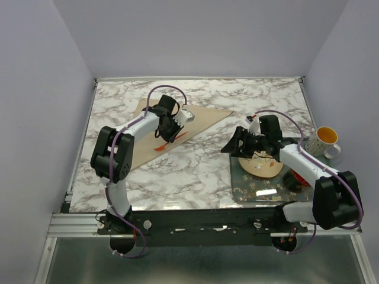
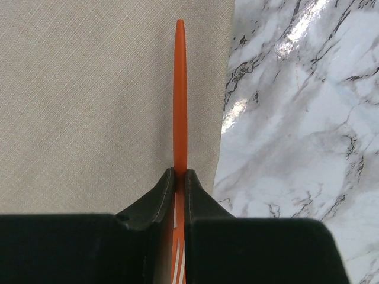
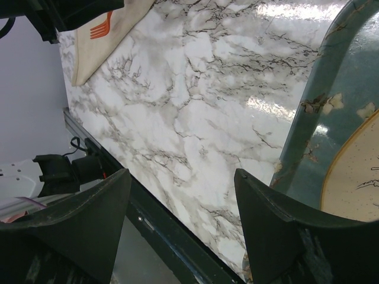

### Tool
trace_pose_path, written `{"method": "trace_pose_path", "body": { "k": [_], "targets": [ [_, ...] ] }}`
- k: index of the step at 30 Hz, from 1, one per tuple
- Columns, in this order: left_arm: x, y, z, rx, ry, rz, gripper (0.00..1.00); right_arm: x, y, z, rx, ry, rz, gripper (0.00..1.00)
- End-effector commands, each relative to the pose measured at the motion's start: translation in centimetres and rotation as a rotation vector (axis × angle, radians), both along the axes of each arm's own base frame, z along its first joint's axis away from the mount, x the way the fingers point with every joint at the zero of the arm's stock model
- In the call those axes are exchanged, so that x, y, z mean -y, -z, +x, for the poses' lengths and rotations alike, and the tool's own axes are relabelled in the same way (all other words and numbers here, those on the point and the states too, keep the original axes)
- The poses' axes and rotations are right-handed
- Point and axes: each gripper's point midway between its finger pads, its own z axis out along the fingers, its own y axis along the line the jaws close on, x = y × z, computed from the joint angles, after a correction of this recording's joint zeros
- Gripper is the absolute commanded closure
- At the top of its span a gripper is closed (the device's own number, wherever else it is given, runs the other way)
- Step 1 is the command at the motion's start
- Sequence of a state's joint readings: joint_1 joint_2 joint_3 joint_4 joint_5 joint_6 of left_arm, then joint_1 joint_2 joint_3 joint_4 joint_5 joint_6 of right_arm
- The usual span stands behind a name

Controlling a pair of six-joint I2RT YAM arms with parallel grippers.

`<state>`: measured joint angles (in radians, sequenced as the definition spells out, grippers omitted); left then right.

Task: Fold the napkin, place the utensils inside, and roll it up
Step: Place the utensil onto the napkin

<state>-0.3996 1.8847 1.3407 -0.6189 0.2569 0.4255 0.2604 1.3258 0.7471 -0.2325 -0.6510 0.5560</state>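
The left jaws are clamped on the orange fork [image 2: 180, 94] over the napkin [image 2: 89, 106]; the right jaws gape, well away from it.

Far left on the desk [image 1: 189, 171]: the napkin [image 1: 204, 118], lying flat, one corner reaching toward the middle. On the napkin, close to its near edge: the utensil [image 1: 167, 144], pinched between the left fingers [image 2: 151, 204], its long end sticking out ahead of them beside the cloth's border. Near right corner: a tray [image 1: 254, 188], with a plate [image 1: 263, 170] on it. Over the tray's left rim: the right fingers [image 1: 237, 142], spread apart. On the tray, at its back right corner: a mug [image 1: 325, 141].
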Motion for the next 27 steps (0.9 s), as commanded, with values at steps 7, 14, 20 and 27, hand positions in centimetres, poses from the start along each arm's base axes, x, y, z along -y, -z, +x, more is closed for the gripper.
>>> {"method": "trace_pose_path", "body": {
  "k": [7, 14, 20, 27],
  "targets": [
    [-0.1, 2.1, -1.0, -0.068, 0.005, 0.015, 0.81, -0.3, 0.1, -0.4, -0.001, -0.025, 0.015, 0.21],
    [-0.2, 2.8, -0.8, -0.066, 0.016, 0.046, 0.81, -0.3, 0.2, -0.3, -0.001, -0.029, 0.014, 0.21],
    [-0.3, 2.3, -0.4, -0.038, 0.027, 0.063, 0.83, -0.3, 0.1, -0.3, 0.004, -0.032, 0.015, 0.21],
    [-0.5, 1.0, 0.3, 0.016, 0.041, 0.086, 0.86, -0.3, 0.2, -0.4, 0.0, -0.032, 0.016, 0.21]
  ]
}}
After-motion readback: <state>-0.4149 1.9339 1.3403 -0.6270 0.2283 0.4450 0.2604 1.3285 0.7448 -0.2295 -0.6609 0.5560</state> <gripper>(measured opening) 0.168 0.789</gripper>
